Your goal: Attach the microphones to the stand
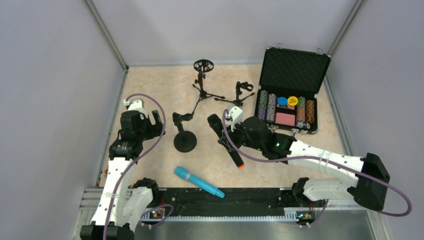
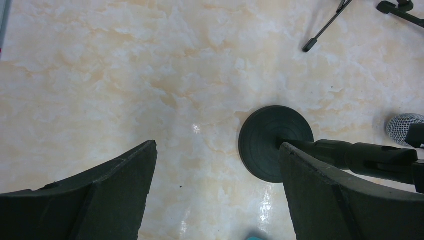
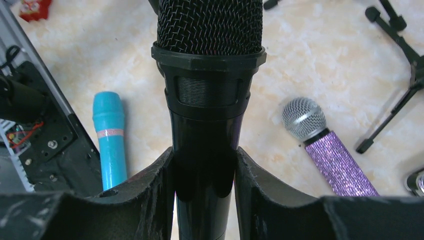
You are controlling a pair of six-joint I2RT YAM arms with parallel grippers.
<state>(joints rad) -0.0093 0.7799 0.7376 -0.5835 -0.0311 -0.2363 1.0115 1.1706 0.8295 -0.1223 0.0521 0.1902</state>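
My right gripper (image 1: pixel 229 142) is shut on the black microphone (image 1: pixel 218 128), which has an orange end ring, and holds it tilted above the table, just right of the round-base stand (image 1: pixel 185 141). In the right wrist view the black microphone (image 3: pixel 207 95) sits between my fingers (image 3: pixel 150 190), grille away from me. The cyan microphone (image 1: pixel 199 182) lies near the front rail, and it also shows in the right wrist view (image 3: pixel 110 145). The purple glitter microphone (image 3: pixel 334 159) lies on the table beneath my right arm. My left gripper (image 1: pixel 157 122) is open and empty, left of the stand's base (image 2: pixel 270 142).
Two tripod stands stand at the back: one with a round shock mount (image 1: pixel 203 65), one with a clip (image 1: pixel 243 87). An open case of poker chips (image 1: pixel 287 107) sits at the back right. A black rail (image 1: pixel 225 197) runs along the front edge. Walls close both sides.
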